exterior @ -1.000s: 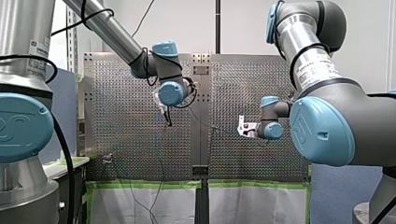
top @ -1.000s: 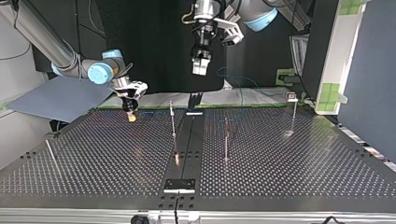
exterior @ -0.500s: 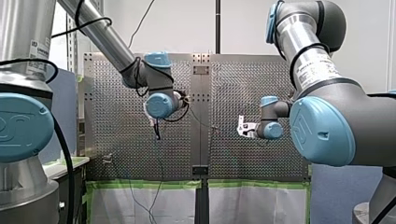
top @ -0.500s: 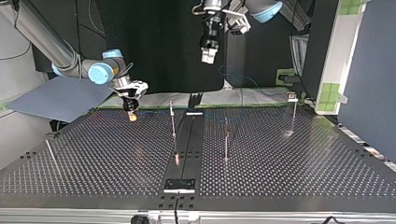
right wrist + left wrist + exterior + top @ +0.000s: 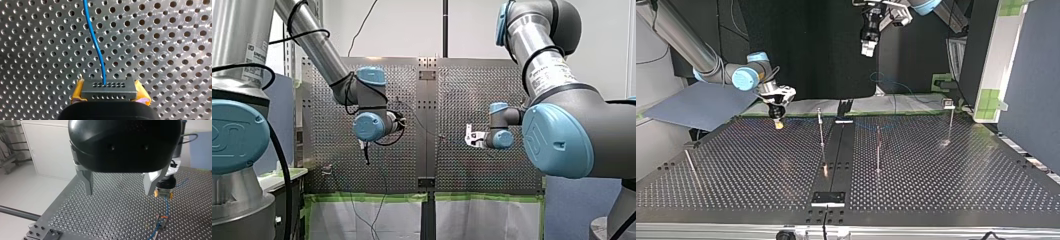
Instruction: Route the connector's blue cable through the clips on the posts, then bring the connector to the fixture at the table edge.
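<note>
My right gripper [image 5: 109,93] is shut on the small black connector [image 5: 109,88], its yellow pads [image 5: 78,92] pressed on both sides. The blue cable [image 5: 96,42] leaves the connector and runs ahead over the perforated table. In the top view this right gripper [image 5: 778,122] hangs low over the table's far left part, left of three thin posts [image 5: 821,127], [image 5: 878,147], [image 5: 951,117]. My left gripper [image 5: 120,188] is open with nothing between its metal fingers [image 5: 88,183], and it hangs high above the table [image 5: 868,48]. Beyond it the left wrist view shows the right gripper [image 5: 164,192] and the cable [image 5: 160,225].
A black plate with screws [image 5: 828,198] sits at the table's near edge in the top view, on the dark centre strip. A thin metal post stands at the left. Loose blue cable [image 5: 891,86] loops behind the table's far edge. A grey board [image 5: 701,102] leans at the far left.
My left arm has swung toward the front view's left and lower; in the top view its gripper went right and up. My right gripper has stayed put, still holding the connector.
</note>
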